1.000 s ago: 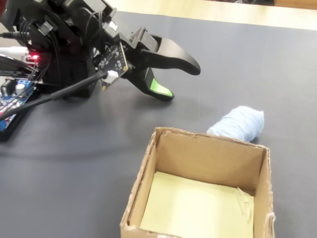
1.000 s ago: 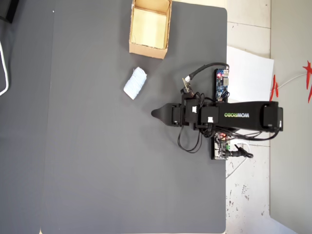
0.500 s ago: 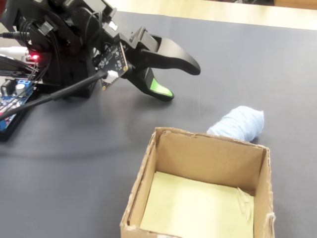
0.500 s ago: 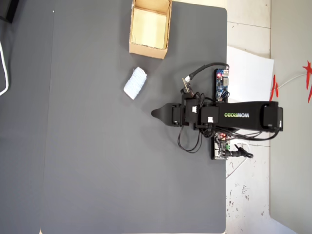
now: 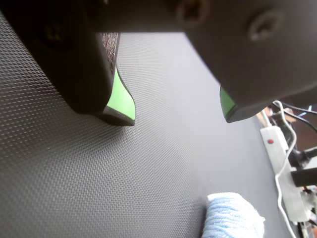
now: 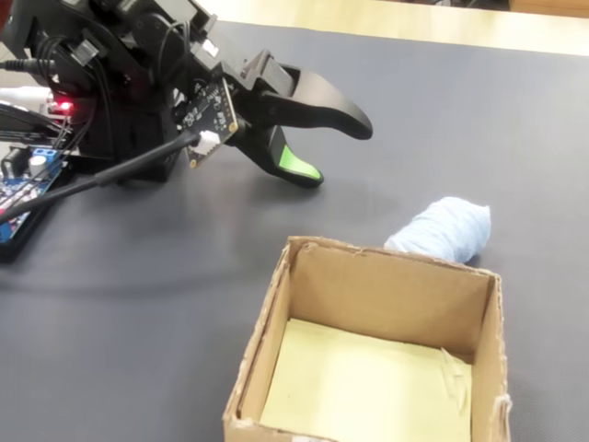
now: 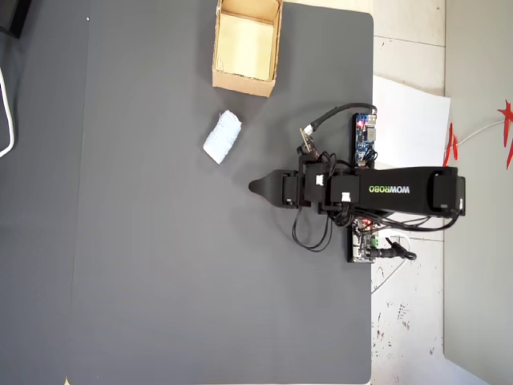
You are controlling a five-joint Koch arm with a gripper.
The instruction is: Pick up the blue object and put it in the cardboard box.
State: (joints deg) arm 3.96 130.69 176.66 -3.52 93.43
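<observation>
The blue object [image 6: 442, 232] is seen lying on the dark desk [image 6: 166, 304], just beside the far wall of the cardboard box [image 6: 267, 322] in the fixed view, whether touching or not cannot be told; in the overhead view a small gap is shown between them. A soft, knitted or rolled-cloth surface is shown in the wrist view, so it is judged to be light, squashy and not slippery or fragile. A hold across its short middle is judged best, with the lump allowed to compress between the green pads. The box is seen empty, its pale inside exposed. The gripper [image 5: 178, 118] is held wide apart above the desk, nothing between the jaws, well apart from the lump. A power strip [image 5: 275, 141] is seen beyond the desk edge.
</observation>
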